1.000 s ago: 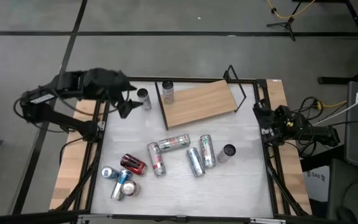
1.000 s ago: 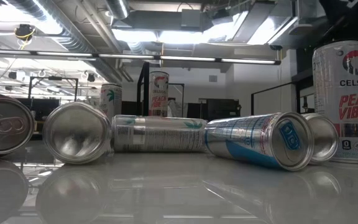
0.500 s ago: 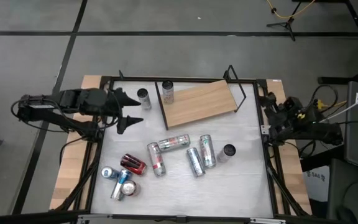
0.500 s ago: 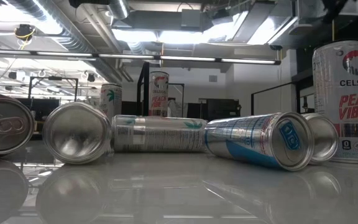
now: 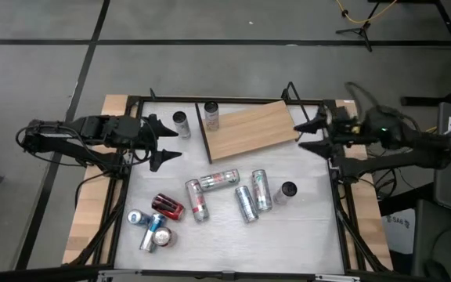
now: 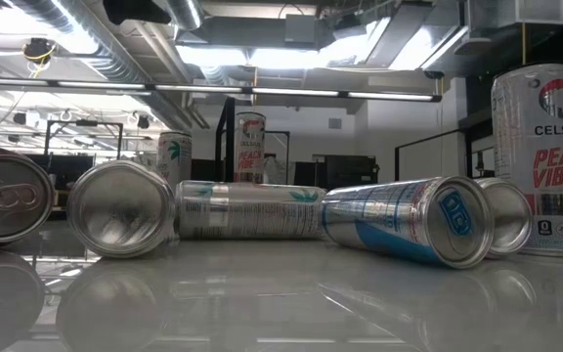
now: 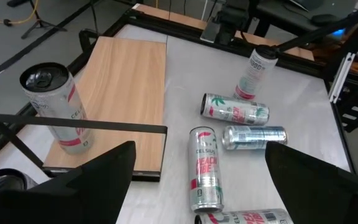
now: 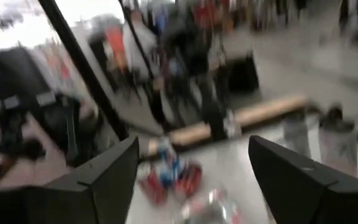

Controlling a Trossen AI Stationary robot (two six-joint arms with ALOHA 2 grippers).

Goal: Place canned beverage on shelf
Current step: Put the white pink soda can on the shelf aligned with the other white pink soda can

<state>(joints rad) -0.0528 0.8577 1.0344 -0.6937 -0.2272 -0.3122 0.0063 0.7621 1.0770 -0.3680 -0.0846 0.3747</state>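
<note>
The right gripper, fingers wide and empty, has swung from the table's right edge to beside the shelf, while the left gripper, also wide, hovers near an upright can; no can grasped yet

Robotics lab / test workshop, open-plan industrial bldg. Exposed ducts and strip lights overhead, no finished ceiling. Grey concrete floor w/ dark seam lines. White surface on plywood base inside black metal frame. Loose yellow cable and tripod feet on floor. Cable bundles, electronics beside rig. Dark racks, equipment in room beyond.
</note>
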